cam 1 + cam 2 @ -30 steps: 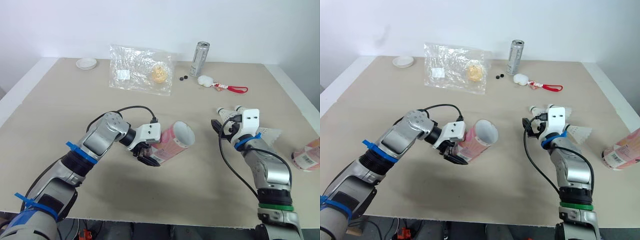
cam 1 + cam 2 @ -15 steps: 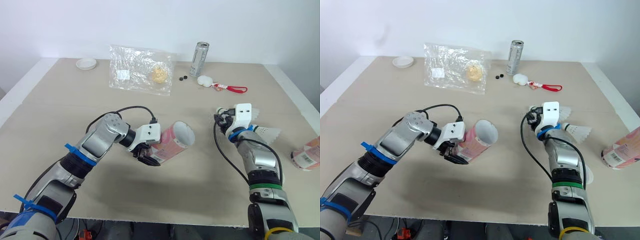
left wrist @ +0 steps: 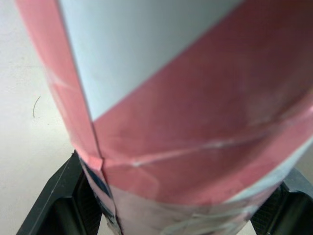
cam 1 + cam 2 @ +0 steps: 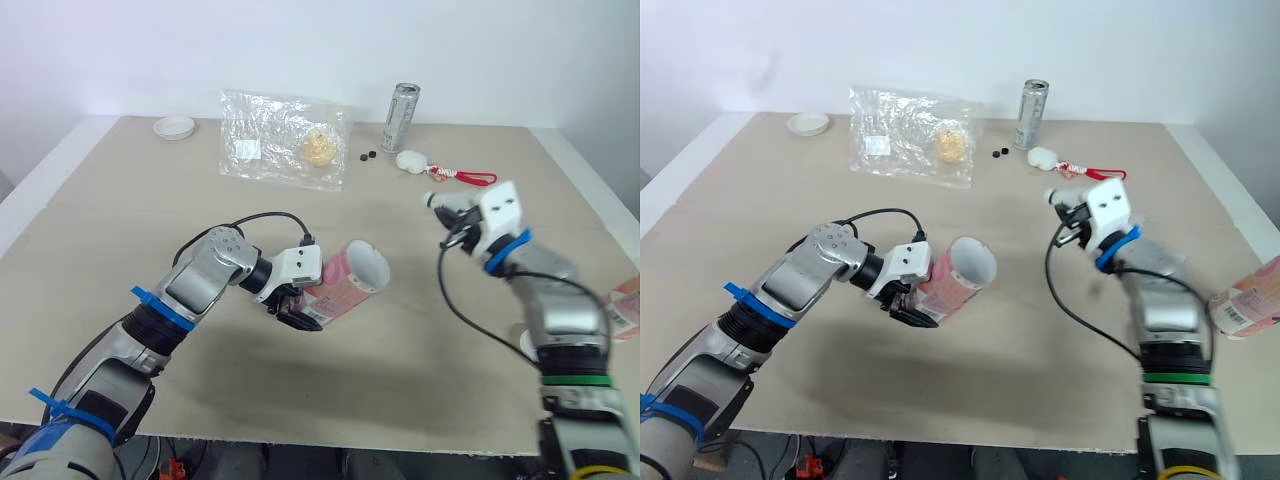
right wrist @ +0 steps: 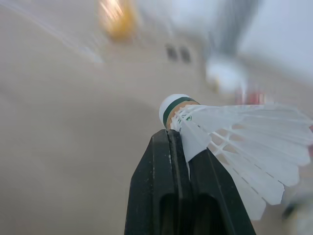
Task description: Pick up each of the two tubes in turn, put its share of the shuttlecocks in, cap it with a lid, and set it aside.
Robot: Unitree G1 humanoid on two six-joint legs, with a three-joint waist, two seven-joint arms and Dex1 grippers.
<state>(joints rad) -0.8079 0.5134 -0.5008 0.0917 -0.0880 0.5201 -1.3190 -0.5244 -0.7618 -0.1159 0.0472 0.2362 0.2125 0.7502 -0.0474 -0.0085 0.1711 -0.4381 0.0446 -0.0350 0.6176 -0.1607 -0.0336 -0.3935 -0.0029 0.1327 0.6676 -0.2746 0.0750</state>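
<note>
A pink and white tube [image 4: 346,283] hangs tilted just above the table, its open mouth turned toward the right arm. My left gripper [image 4: 296,308] is shut on its lower end, and in the left wrist view its black fingers [image 3: 61,198] flank the tube [image 3: 171,98]. To the right, my right gripper [image 4: 452,222] is raised over the table, shut on a white shuttlecock [image 5: 230,137] by its feathers. The green-banded cork [image 5: 175,105] sticks out past the fingertips. The second pink tube [image 4: 1245,300] lies at the table's right edge.
At the back of the table lie a clear plastic bag [image 4: 283,137] with something yellow in it, a metal can [image 4: 400,117], a small white lid [image 4: 173,127], two small black pieces [image 4: 367,155] and a white charm on a red cord [image 4: 412,160].
My right gripper closed on a shuttlecock lying on the table and lifted it up and away from the table. The left arm and its tube stayed put.
</note>
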